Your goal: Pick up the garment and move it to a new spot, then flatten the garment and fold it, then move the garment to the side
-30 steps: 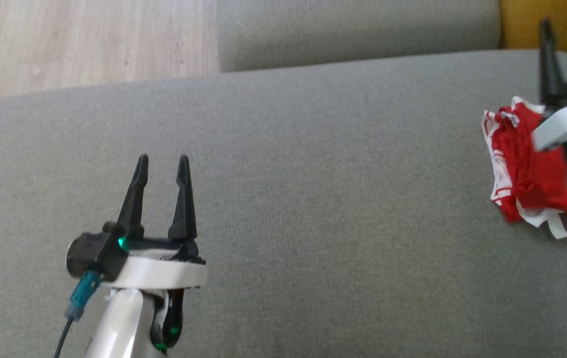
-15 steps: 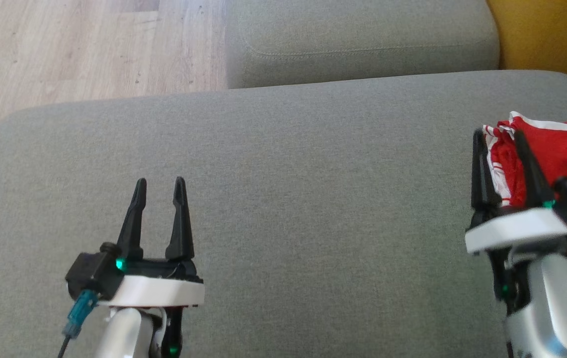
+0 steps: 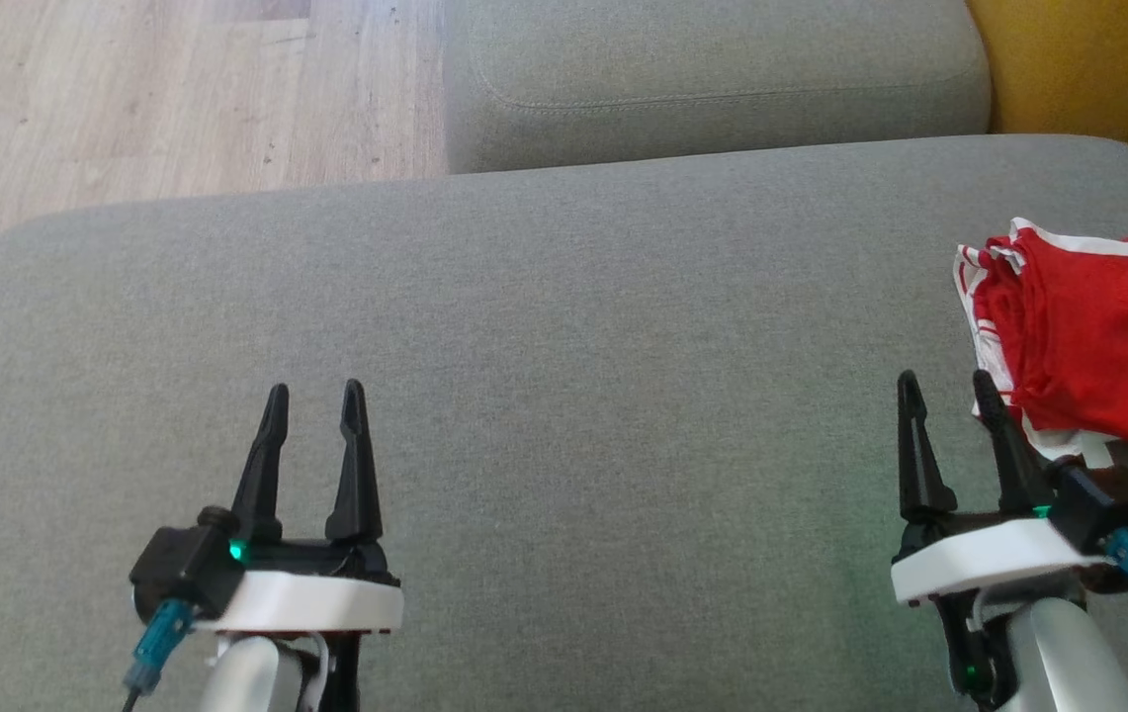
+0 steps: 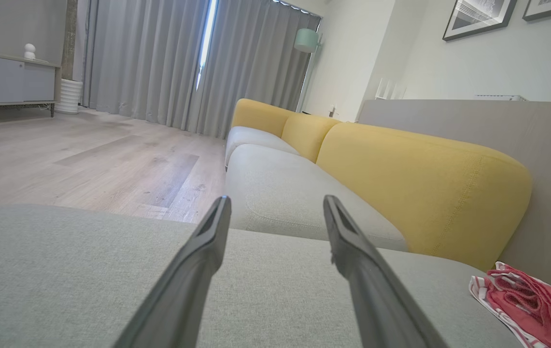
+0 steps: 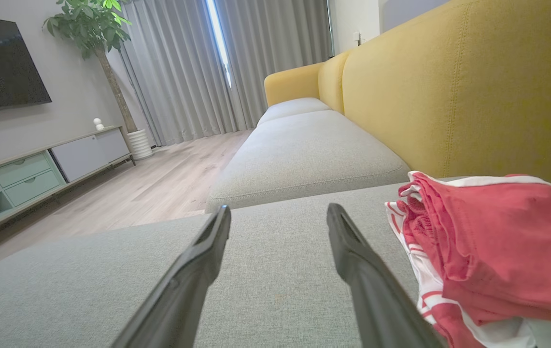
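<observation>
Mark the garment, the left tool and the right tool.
garment [image 3: 1097,336]: head view, middle of the red cloth.
left tool [image 3: 315,389]: head view, midway between fingertips.
right tool [image 3: 946,377]: head view, midway between fingertips.

The left gripper [image 3: 315,389] and right gripper [image 3: 946,378] each have 2 long, tapering matte-black fingers [image 3: 262,465] on a black housing [image 3: 183,559], then a white wrist collar [image 3: 311,601] and a silvery forearm [image 3: 242,682]. A green light [image 3: 238,550] glows at each base, and a teal cable plug [image 3: 158,633] juts from each outer side.

The head camera looks steeply down on the grey cushion [image 3: 564,326]. Both wrist cameras sit low over it, facing the curtains [image 4: 159,63]. All three share the garment [image 3: 1097,336].
</observation>
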Motion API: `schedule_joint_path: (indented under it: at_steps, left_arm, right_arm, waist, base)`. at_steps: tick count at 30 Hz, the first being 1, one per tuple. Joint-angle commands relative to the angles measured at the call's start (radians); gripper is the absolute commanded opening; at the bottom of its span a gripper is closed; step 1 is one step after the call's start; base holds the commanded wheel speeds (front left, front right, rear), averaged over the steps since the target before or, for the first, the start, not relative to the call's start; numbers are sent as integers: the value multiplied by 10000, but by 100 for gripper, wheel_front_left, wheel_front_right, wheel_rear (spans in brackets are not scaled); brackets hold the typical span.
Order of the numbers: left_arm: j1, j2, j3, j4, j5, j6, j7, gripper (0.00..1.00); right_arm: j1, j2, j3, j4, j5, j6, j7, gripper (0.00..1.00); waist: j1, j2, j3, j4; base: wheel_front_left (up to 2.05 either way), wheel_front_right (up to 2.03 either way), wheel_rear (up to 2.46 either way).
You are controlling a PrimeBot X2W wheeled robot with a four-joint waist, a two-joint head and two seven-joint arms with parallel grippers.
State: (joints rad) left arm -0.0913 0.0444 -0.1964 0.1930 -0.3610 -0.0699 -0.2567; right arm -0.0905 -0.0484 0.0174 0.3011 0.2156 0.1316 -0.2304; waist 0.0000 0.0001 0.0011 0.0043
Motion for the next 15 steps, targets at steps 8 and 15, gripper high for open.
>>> schedule_joint_path:
  at_steps: [8,15]
  left_arm:
    - [-286,58,540,-206,-145,128,-51,100]
    - [-260,58,629,-79,-322,120,-51,100]
  right_arm:
    - [-469,-19,291,-124,84,-9,-256,100]
    - [-496,-19,354,-46,126,-9,-291,100]
  waist:
    - [0,-1,-36,-14]
    - [0,-1,-51,-5]
  base:
    - [0,0,0]
    - [0,0,0]
